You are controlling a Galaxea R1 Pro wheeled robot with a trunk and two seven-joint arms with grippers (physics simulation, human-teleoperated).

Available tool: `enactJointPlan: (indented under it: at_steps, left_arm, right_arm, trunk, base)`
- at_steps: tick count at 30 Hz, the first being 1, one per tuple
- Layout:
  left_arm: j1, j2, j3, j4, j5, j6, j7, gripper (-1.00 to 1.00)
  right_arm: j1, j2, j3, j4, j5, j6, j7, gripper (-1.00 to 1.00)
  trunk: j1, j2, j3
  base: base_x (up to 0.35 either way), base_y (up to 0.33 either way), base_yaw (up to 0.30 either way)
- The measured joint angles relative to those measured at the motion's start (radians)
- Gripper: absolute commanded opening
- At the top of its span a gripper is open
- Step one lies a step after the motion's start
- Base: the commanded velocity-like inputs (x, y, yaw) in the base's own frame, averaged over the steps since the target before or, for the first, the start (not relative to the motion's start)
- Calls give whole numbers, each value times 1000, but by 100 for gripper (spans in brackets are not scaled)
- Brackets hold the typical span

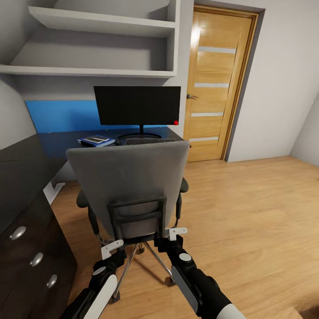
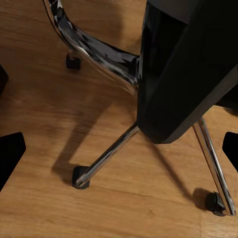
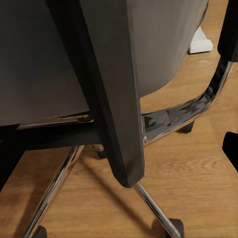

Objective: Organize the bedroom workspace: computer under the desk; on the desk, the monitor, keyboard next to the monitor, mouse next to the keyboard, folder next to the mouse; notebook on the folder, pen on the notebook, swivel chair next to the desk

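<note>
Grey cloth swivel chair (image 1: 128, 177), glossy black desk (image 1: 20, 164)

left arm (image 1: 99, 283): black, white shell; right arm (image 1: 199, 283): same; fingertips (image 1: 111, 248): seemingly white plates

The room is evenly and brightly lit, with soft, diffuse light and no hard glare. A pale sheen runs down the wooden door (image 1: 219, 84), and the black table (image 1: 26, 164) shows a faint glossy reflection. The swivel chair (image 1: 130, 186) casts a soft-edged shadow on the floor (image 1: 248, 208) beneath its chrome base, plainest in the left wrist view. The head view bends straight lines toward its edges. Both wrist views look slightly soft, the nearest chair parts blurred, the chrome legs carrying mottled reflections.
</note>
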Motion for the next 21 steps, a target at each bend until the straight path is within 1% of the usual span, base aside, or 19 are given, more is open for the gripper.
enactJointPlan:
  at_steps: [4, 9, 13, 21]
  left_arm:
    - [10, 21, 0, 2, 8, 1, -3, 100]
    - [14, 29, 0, 3, 10, 2, -4, 100]
    - [16, 32, -1, 4, 5, 2, -3, 100]
    - [17, 33, -1, 4, 3, 4, -1, 100]
  right_arm:
    - [10, 2, 11, 23, 2, 0, -1, 100]
    - [13, 3, 14, 38, 3, 0, -2, 100]
    - [15, 3, 16, 42, 4, -1, -2, 100]
    - [15, 3, 16, 43, 3, -1, -2, 100]
  trunk:
    - [0, 0, 0]
    - [0, 0, 0]
    - [-1, 0, 0]
    - [-1, 0, 0]
  base:
    - [0, 0, 0]
    - [58, 0, 0]
    - [265, 0, 0]
    - [328, 0, 0]
